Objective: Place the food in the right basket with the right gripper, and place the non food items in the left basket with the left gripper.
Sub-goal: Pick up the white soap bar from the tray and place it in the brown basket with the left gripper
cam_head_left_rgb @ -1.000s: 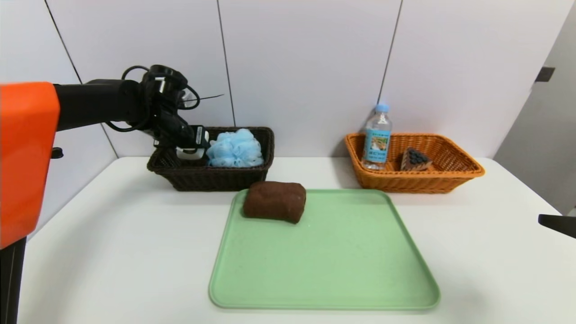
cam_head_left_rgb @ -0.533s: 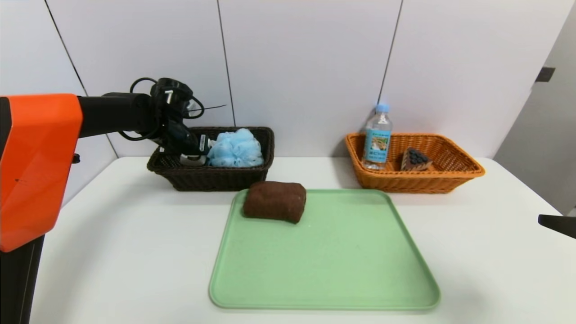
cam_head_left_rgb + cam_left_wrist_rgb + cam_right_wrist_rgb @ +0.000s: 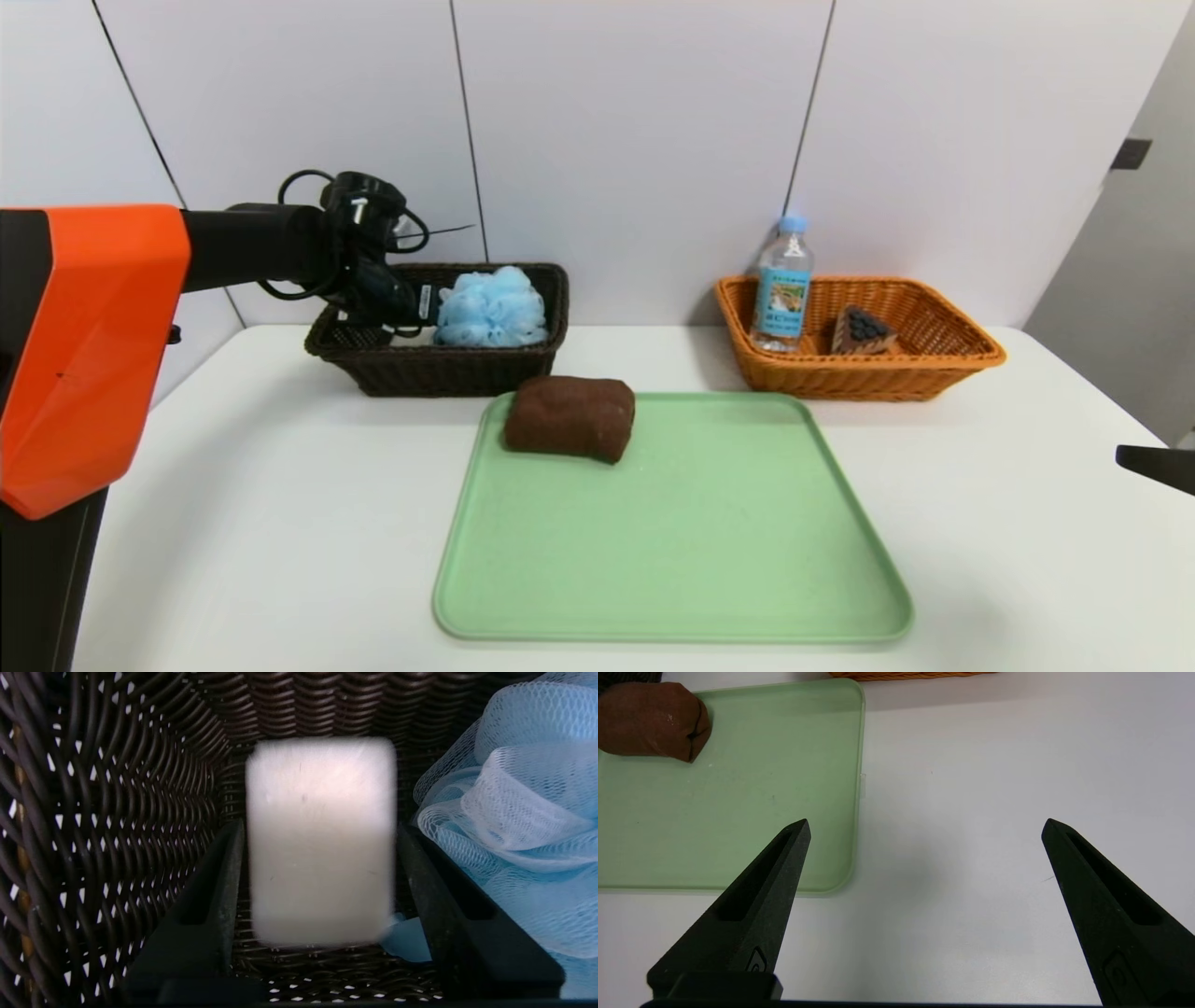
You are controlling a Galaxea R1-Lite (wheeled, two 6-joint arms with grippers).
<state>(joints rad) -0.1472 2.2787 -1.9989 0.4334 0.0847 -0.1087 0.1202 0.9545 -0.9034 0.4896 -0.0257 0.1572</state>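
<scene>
Orange-shelled left arm, black forearm, looped black cables at the wrist

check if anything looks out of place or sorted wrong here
Nothing sorted wrong. The towel on the tray isn't binned yet. Bottle and cake sit in the orange basket; pouf and soap in the dark basket.

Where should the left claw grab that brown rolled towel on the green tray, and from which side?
Grip the brown rolled towel across its middle, coming straight down from above. It lies on its side at the green tray's far left corner, long axis running left to right, so fingers should probably straddle the narrower front-to-back width. Its soft roll should compress and hold.
</scene>
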